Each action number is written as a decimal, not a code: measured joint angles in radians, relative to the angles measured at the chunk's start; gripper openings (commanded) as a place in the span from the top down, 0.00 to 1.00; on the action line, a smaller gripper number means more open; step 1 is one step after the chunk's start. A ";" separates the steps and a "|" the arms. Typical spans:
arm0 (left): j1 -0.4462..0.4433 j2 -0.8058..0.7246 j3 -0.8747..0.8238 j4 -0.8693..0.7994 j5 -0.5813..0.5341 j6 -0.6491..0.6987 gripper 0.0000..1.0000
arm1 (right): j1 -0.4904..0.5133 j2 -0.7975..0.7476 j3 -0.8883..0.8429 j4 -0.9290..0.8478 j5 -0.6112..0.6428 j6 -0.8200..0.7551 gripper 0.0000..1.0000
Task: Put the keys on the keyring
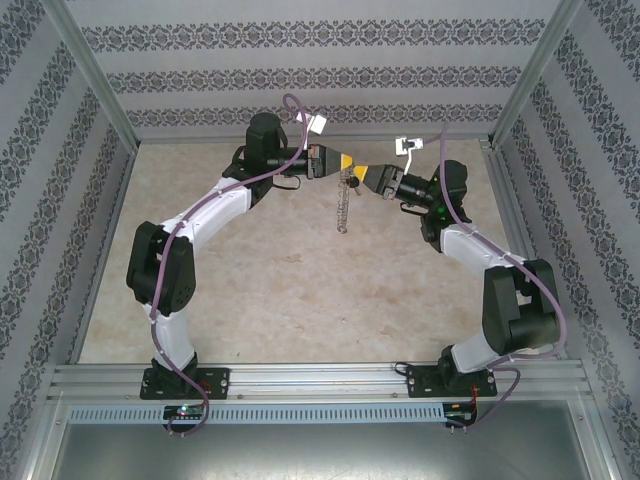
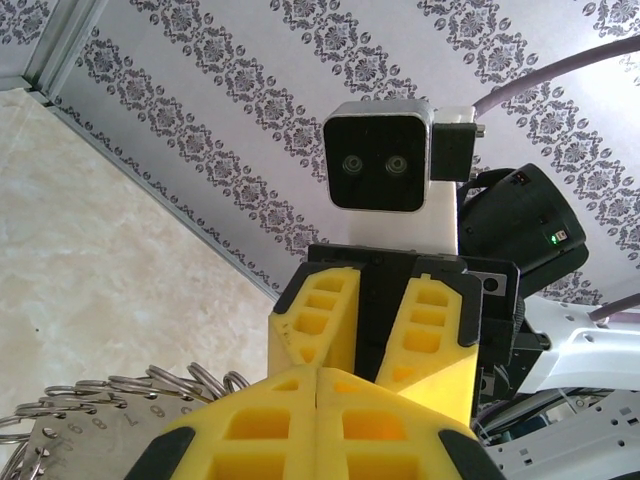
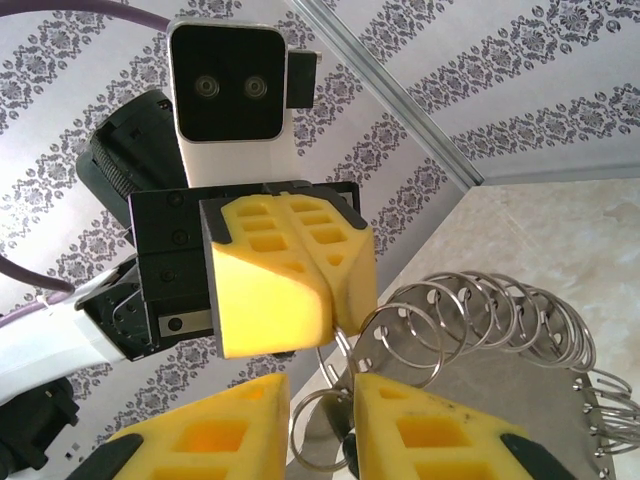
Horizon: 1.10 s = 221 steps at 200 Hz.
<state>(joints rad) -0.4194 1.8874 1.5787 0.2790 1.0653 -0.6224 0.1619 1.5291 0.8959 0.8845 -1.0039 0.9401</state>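
So the whole thing comes down to the upper middle of the top view, where the left gripper [image 1: 347, 162] and right gripper [image 1: 360, 176] meet nose to nose above the surface [image 1: 260, 290]. The keyring [image 1: 345, 208] runs from that meeting point straight down the frame, long axis pretty much vertical in the picture.

The left jaws are fully closed, and as far as I can judge they're clamped on the keyring. In the left wrist view its numbered metal plate [image 2: 90, 440] pokes out at the lower left, just beside them.

The right jaws are narrowed to a slim gap with one small split ring [image 3: 320, 432] sitting right in it, at the bottom centre of the right wrist view. I can't tell if it's actually pinched. The other rings [image 3: 480, 310] fan off to the right.

I honestly can't pick out the key anywhere, so I can't say which arm is nearer to it.
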 measured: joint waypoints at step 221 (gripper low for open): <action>0.019 -0.012 0.041 -0.151 0.006 0.101 0.58 | -0.010 0.043 0.036 -0.065 -0.069 -0.025 1.00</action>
<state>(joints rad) -0.4000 1.8755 1.6199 0.1284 1.0714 -0.5209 0.1516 1.5719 0.9318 0.8192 -1.0725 0.9154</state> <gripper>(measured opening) 0.384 0.064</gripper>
